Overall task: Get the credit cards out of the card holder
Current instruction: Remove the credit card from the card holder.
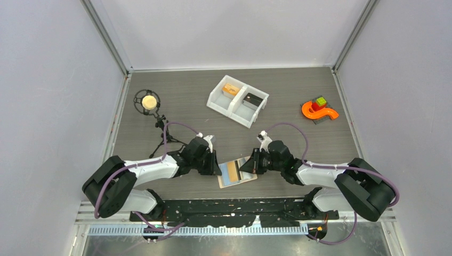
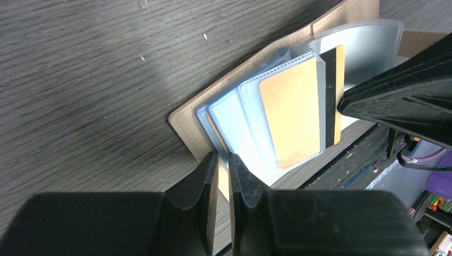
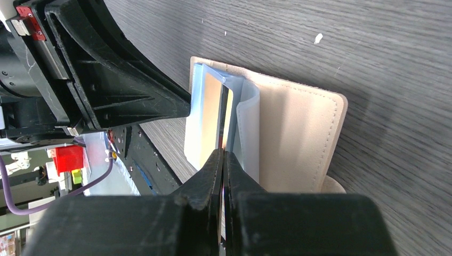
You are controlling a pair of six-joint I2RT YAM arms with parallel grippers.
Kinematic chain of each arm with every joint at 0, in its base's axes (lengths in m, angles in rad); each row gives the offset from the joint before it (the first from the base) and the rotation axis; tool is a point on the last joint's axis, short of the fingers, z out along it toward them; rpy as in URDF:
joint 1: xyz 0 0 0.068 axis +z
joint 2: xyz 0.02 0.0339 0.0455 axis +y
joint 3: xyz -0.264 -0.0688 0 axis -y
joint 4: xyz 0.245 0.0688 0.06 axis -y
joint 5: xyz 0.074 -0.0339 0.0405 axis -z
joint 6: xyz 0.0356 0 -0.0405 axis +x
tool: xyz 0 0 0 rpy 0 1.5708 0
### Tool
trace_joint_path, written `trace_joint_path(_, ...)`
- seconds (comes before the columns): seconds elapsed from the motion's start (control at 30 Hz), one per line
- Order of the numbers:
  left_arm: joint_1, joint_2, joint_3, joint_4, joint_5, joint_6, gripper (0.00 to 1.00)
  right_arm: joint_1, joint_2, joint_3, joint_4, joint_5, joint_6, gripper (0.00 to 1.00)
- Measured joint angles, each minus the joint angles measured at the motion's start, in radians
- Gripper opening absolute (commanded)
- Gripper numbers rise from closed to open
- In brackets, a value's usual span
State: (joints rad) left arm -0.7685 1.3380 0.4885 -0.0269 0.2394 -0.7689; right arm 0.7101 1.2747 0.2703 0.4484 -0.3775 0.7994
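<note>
- Well, my right claw (image 3: pixel 223 154) is clenched tight on the edge of a credit card (image 2: pixel 333 90), orange with a dark stripe, which stands among the clear sleeves.
- My left claw (image 2: pixel 224 157) is pinched almost closed on the sleeve edge of the card holder (image 1: pixel 237 173), with only a thin gap between the fingers.
- The card holder lies open and flat at the near edge of the table (image 1: pixel 293 138), between my two arms, beige cover down and pale blue sleeves fanned upward.
- A second orange card (image 2: pixel 292 117) sits inside the front sleeve.
- The table is dark grey with a fine wood grain and a few small white flecks.
- Farther back stands a white bin (image 1: pixel 216 101) with two compartments: a tan object in the left one, a dark one in the right.
- At the far left is a small black tripod (image 1: pixel 160 141) carrying a ring with a pale round ball in it.
- At the far right lies an orange curved piece (image 1: pixel 319 112) with small coloured blocks on it.
- Plain pale walls (image 1: pixel 53 80) close in three sides, with metal posts in the back corners.
</note>
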Motion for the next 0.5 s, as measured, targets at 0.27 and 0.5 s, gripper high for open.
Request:
trace_joint_path(0.27, -0.002, 0.000, 0.002, -0.001, 0.005, 0.009, 0.22, -0.034, -0.108, -0.003, -0.100, 0.002, -0.005, 0.05)
trace_joint_path(0.5, -0.008, -0.024, 0.010, -0.035, 0.006, 0.020, 0.38, -0.040, -0.216, -0.003, -0.196, 0.016, -0.003, 0.05)
